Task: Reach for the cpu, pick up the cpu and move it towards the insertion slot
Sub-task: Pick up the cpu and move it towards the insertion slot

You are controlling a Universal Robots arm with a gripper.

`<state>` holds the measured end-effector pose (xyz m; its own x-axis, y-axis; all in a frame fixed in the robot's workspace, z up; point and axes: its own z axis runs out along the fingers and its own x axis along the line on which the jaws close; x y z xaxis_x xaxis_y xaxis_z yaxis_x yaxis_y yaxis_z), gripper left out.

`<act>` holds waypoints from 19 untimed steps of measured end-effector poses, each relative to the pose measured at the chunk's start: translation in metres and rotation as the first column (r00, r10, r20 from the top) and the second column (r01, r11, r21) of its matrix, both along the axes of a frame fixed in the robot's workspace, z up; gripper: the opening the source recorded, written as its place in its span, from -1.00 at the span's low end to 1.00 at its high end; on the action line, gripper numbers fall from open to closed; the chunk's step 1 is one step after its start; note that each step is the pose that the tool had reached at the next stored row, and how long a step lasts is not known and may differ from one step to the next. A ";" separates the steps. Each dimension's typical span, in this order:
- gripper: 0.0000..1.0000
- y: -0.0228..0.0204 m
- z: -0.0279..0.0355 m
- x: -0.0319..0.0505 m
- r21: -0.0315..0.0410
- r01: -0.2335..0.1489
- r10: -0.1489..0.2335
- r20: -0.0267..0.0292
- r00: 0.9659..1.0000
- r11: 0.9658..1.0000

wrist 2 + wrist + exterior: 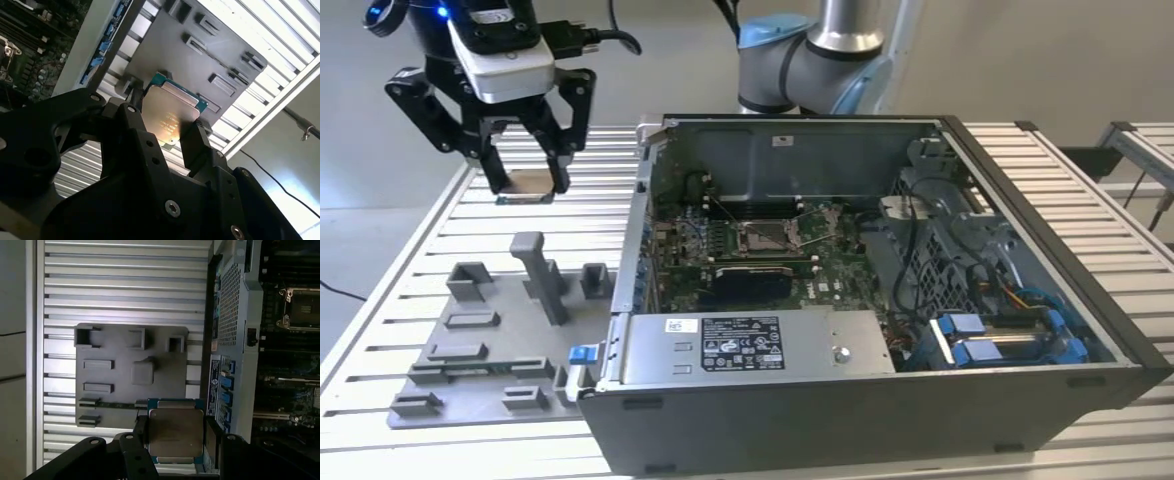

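Near, at the exterior view's left, the grey fixture plate (467, 375) lies beside the open computer case (854, 420), whose wall screens the insertion slot (765, 236). Far back on that side, the gripper (530, 190) hangs above the slatted table (400, 260), clamped on the cpu (528, 181).

Open air surrounds the gripper (530, 186) clasping the chip (175, 437) above the table (400, 250). The case wall (644, 205) stands between them and the socket (763, 237); the case top is open.

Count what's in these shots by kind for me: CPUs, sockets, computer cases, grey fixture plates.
cpu: 1, held in the gripper
insertion slot: 1
computer case: 1
grey fixture plate: 1
Total: 4
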<state>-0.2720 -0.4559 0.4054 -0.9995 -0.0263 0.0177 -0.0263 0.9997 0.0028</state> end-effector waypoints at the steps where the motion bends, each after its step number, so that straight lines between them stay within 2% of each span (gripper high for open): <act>1: -1.00 0.0000 0.0000 0.0028 0.000 0.000 0.000 -0.001 1.000 1.000; 19: -1.00 0.0000 0.0000 0.0640 0.000 0.000 0.000 -0.018 1.000 1.000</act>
<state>-0.2080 -0.4559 0.4054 -0.9990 -0.0262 0.0360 -0.0261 0.9997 0.0034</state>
